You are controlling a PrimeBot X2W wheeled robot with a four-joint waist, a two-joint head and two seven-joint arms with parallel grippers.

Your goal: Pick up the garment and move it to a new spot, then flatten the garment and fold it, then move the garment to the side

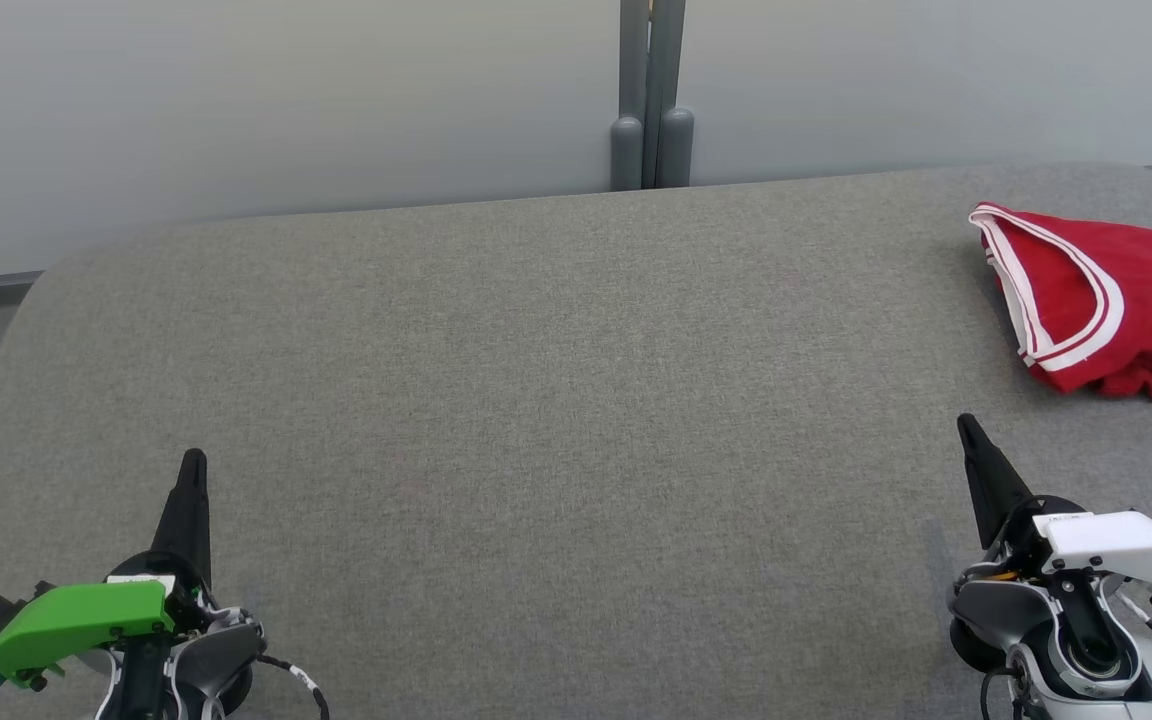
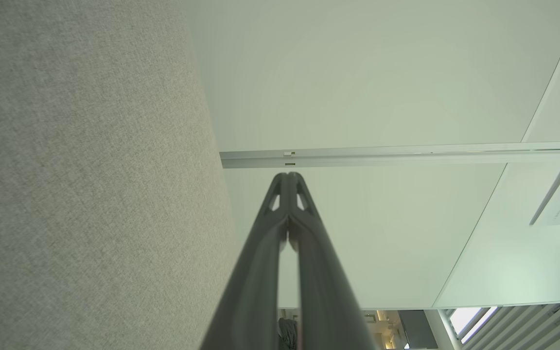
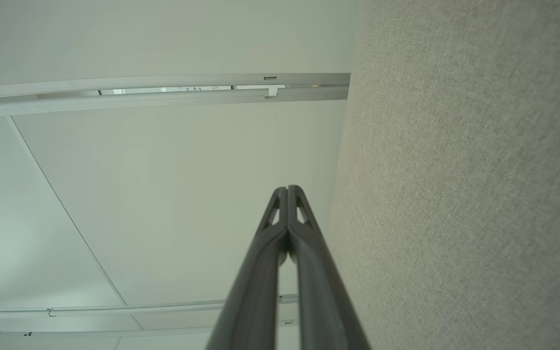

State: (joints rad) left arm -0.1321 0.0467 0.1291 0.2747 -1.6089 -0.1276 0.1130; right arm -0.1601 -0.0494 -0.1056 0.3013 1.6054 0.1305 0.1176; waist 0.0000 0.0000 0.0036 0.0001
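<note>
The garment point(image 1: 1111, 300) is a red jersey with white trim and dark lettering, lying folded at the far right of the grey fabric surface point(image 1: 556, 400) and cut off by the frame edge. My left gripper point(image 1: 193, 458) rests at the lower left, shut and empty, far from the jersey. At the lower right, my right gripper point(image 1: 966, 422) is shut and empty too, its tip a short way below and left of the jersey. In the wrist views both the left gripper point(image 2: 288, 176) and the right gripper point(image 3: 287, 188) have their fingers pressed together, with nothing between them.
A pale wall with a grey vertical post point(image 1: 651, 95) stands behind the surface's far edge. The surface's rounded corners fall away at the left point(image 1: 26, 300) and upper right. Wide grey fabric lies between the two grippers.
</note>
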